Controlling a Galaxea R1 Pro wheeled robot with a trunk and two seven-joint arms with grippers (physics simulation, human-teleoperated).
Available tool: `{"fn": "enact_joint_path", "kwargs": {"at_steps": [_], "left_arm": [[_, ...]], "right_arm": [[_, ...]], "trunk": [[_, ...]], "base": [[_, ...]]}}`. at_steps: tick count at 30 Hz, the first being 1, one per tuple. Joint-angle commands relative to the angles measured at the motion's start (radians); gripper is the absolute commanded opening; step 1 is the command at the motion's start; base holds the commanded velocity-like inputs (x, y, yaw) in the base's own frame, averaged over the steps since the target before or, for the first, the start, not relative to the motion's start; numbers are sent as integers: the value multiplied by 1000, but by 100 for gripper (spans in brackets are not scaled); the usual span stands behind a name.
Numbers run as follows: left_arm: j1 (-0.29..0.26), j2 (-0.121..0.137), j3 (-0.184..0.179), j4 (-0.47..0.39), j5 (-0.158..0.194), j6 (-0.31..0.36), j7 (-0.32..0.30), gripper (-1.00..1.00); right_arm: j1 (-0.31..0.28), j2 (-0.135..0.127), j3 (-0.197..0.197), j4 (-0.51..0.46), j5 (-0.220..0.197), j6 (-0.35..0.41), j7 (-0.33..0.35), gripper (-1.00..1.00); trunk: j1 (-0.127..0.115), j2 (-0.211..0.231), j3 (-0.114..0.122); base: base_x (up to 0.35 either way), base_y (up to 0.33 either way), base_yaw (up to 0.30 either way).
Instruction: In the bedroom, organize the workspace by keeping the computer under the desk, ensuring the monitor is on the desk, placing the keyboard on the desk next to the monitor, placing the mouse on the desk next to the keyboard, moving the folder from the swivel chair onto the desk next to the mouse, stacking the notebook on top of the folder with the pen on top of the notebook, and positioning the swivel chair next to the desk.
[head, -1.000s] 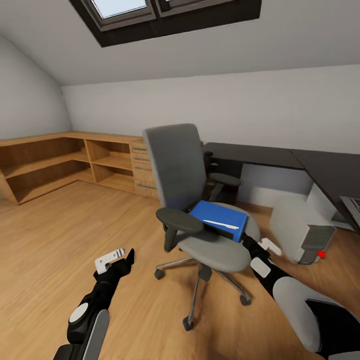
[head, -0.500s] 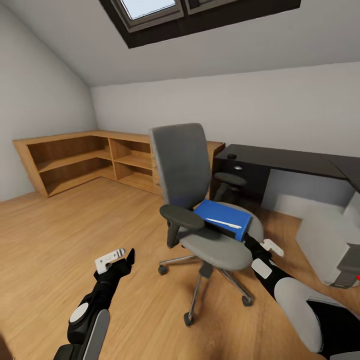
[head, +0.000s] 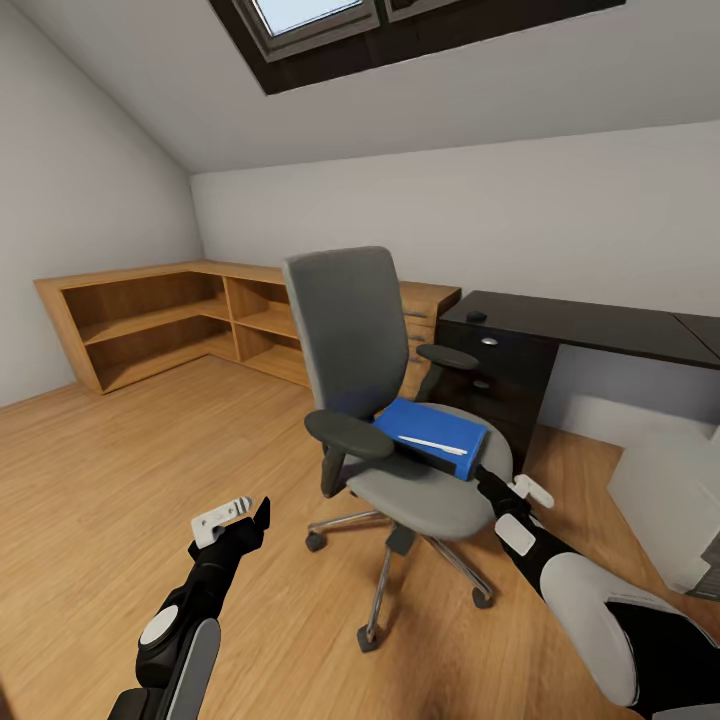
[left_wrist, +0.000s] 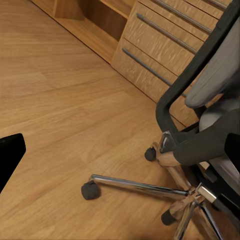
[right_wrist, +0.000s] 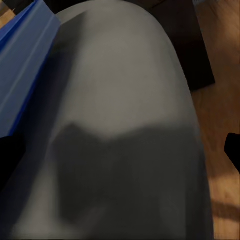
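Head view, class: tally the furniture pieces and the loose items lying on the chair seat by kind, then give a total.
Swivel chair: 1
Black desk: 1
Oak shelf unit: 1
Blue folder: 1
White pen-like item on the folder: 1
Total: 5

Item count: one swivel chair (head: 385, 400), one folder (head: 432, 433), one counter (head: 590, 328), one computer (head: 668, 500), two tools: left (head: 248, 520), right (head: 492, 487).
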Motion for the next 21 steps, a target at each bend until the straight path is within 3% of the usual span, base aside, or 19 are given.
{"fn": "enact_joint_path", "kwargs": {"at_steps": [1,21], "left_arm": [[0,0,0,-2,11,5,4,100],[0,0,0,-2,11,5,4,100]], "right_arm": [[0,0,-10,24,-4,-3,-2,100],[0,0,-9,7,-4,-3,-3,100]], "trunk": [[0,0,-1],[0,0,-1]], "base": [[2,0,0],[0,0,0]]}}
